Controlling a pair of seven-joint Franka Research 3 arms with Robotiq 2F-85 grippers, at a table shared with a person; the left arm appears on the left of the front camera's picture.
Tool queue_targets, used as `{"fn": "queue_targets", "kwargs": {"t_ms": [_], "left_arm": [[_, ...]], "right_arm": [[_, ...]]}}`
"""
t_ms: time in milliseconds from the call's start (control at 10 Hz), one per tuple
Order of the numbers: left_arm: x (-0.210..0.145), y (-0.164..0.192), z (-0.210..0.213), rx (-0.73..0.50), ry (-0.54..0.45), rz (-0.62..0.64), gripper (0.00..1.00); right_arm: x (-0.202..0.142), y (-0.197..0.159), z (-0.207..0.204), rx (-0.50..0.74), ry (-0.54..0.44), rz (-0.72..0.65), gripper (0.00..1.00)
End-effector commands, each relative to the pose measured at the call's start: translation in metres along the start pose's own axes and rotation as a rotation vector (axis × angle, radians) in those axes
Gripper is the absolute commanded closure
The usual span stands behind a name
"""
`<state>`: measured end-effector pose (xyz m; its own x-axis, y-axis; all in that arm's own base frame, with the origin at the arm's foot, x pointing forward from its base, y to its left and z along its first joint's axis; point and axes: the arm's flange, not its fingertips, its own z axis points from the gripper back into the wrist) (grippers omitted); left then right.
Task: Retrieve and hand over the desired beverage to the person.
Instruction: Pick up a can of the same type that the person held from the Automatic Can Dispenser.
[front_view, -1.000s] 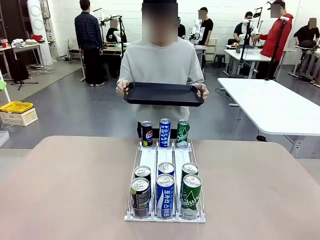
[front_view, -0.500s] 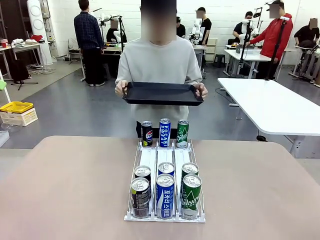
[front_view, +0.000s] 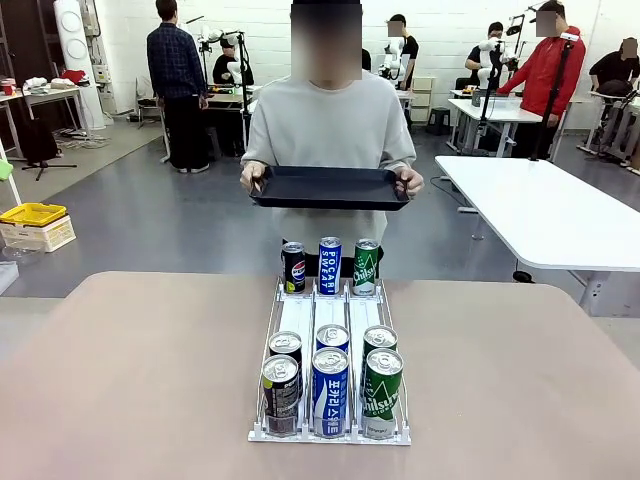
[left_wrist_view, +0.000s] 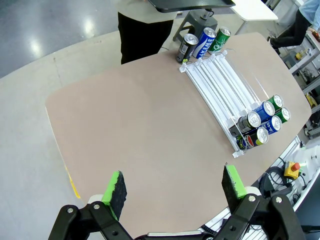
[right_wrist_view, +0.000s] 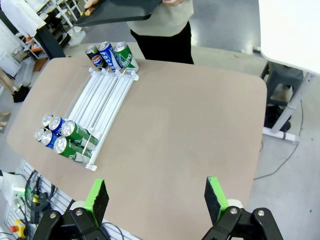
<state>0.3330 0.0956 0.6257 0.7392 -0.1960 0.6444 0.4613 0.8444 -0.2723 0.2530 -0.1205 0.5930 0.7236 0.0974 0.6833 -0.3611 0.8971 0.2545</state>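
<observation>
Pepsi can (front_view: 293, 268), Pocari can (front_view: 329, 266), Chilsung can (front_view: 365, 267), upright at rack (front_view: 297, 316) end

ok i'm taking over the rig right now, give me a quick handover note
Left gripper: open, empty, touching nothing.
Right gripper: open, empty, touching nothing.
Rack on the table: six cans at the near end, three cans at the far end.
Person at the far side holds a black tray in both hands.
Done: no can picked.
Left: pick the wanted can, hand it over.
</observation>
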Motion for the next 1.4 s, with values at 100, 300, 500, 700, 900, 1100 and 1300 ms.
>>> {"fn": "queue_targets", "kwargs": {"t_ms": [100, 300, 500, 700, 900, 1100, 1300], "left_arm": [[0.0016, 0.0026, -0.0004, -0.005, -0.015, -0.007, 0.0], [0.0016, 0.0026, -0.0004, -0.005, -0.015, -0.007, 0.0], [0.0016, 0.0026, -0.0004, -0.005, -0.015, -0.007, 0.0], [0.0016, 0.0026, -0.0004, -0.005, -0.015, -0.007, 0.0], [0.0016, 0.0026, -0.0004, -0.005, -0.015, -0.007, 0.0], [0.0016, 0.0026, -0.0004, -0.005, -0.015, -0.007, 0.0], [0.0016, 0.0026, -0.0004, -0.005, -0.015, -0.007, 0.0]], "right_arm": [[-0.0008, -0.0004, -0.0023, 0.018, 0.0, 0.009, 0.0], [-0.0008, -0.0004, -0.0023, 0.018, 0.0, 0.009, 0.0], [-0.0008, -0.0004, -0.0023, 0.018, 0.0, 0.009, 0.0], [-0.0008, -0.0004, -0.0023, 0.018, 0.0, 0.009, 0.0], [-0.0008, -0.0004, -0.0023, 0.018, 0.0, 0.009, 0.0], [-0.0008, -0.0004, -0.0023, 0.018, 0.0, 0.009, 0.0], [-0.0008, -0.0004, -0.0023, 0.018, 0.0, 0.009, 0.0]]}}
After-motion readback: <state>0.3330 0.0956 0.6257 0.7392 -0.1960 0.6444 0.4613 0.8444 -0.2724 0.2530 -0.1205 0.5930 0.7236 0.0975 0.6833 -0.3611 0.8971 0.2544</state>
